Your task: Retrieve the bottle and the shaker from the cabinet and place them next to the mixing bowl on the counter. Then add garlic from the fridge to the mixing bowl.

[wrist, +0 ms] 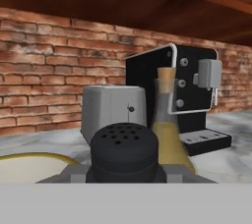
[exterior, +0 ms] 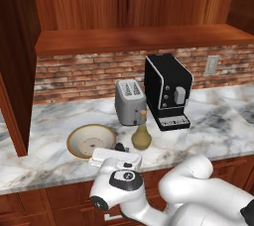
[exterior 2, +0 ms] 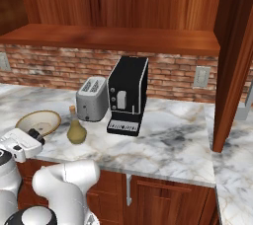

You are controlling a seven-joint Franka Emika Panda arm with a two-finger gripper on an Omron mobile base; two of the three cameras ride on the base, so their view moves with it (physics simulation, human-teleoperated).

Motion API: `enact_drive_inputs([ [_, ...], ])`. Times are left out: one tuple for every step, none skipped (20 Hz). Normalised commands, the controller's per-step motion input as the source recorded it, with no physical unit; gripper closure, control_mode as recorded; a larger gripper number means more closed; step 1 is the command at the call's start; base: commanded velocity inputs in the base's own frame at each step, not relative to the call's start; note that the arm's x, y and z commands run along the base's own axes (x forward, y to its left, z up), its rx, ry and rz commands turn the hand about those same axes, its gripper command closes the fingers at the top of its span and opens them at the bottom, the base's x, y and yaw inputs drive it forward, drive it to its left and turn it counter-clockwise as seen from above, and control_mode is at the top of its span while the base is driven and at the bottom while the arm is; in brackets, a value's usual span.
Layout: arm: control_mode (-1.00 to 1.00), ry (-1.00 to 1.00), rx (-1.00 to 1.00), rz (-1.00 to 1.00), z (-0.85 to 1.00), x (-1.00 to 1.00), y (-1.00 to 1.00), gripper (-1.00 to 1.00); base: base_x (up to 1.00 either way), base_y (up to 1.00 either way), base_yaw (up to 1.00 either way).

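My gripper point(exterior: 119, 148) is low over the counter's front edge and shut on the small black shaker point(wrist: 124, 152), whose perforated top sits between the fingers. The shaker point(exterior: 120, 146) is between the mixing bowl point(exterior: 74, 136) on its left and the olive-tan bottle point(exterior: 141, 137) on its right. The corked bottle point(exterior 2: 76, 130) stands upright on the white marble counter point(exterior: 213, 121). In the hand view the bottle point(wrist: 167, 129) is just behind the shaker and the bowl's rim point(wrist: 29, 161) is at the lower left. The cabinet shelf point(exterior: 139, 39) above is bare. The fridge is out of view.
A silver toaster point(exterior: 130, 102) and a black coffee machine point(exterior: 167, 91) stand behind the bottle against the brick wall. An open cabinet door point(exterior: 15, 71) hangs over the counter's left part, and another door point(exterior 2: 232, 66) hangs at the right.
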Motion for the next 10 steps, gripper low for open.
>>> enact_drive_inputs([
  [-1.00,0.05,0.02,0.00,-0.05,0.08,-0.06,1.00,0.00,0.00,0.00],
  [-1.00,0.00,0.02,0.00,-0.02,0.14,-0.08,1.00,0.00,0.00,0.00],
  [-1.00,0.00,0.02,0.00,-0.01,0.11,-0.09,1.00,0.00,0.00,0.00],
  [-1.00,-0.01,0.01,0.00,-0.06,0.14,-0.14,1.00,0.00,0.00,0.00],
  [-1.00,-0.01,0.01,0.00,-0.11,0.05,-0.16,1.00,0.00,0.00,0.00],
  [-1.00,0.00,0.02,0.00,-0.09,0.00,-0.19,1.00,0.00,0.00,0.00],
  [-1.00,0.00,0.02,0.00,-0.08,0.01,-0.19,1.00,0.00,0.00,0.00],
  [-1.00,0.00,0.03,0.00,-0.08,0.01,-0.23,1.00,0.00,0.00,0.00],
  [-1.00,0.00,0.03,0.00,-0.09,0.01,-0.26,1.00,0.00,0.00,0.00],
  [-1.00,0.00,0.03,0.00,-0.12,0.04,-0.29,1.00,0.00,0.00,0.00],
])
